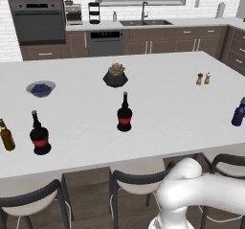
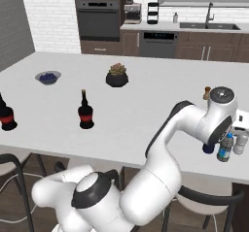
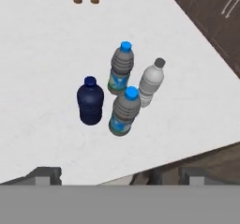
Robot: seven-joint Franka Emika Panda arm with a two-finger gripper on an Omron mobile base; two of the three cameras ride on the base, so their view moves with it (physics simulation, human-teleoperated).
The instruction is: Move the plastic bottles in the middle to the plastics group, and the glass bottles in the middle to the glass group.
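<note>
Above the clustered small plastic bottles (image 3: 123, 89), gripper (image 3: 115, 175) jaws apart, empty; plastics seem done; next, the black round glass bottle (image 1: 124, 113) mid-counter.

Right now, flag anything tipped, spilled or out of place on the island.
Nothing tipped or spilled. One black bottle stands alone mid-counter, away from the black bottle and amber bottle at the left; the plastic bottles stand upright together.

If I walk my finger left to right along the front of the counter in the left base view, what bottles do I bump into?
Amber-brown bottle → black bottle with a red band → second black red-banded bottle → dark blue bottle at the far right edge.
</note>
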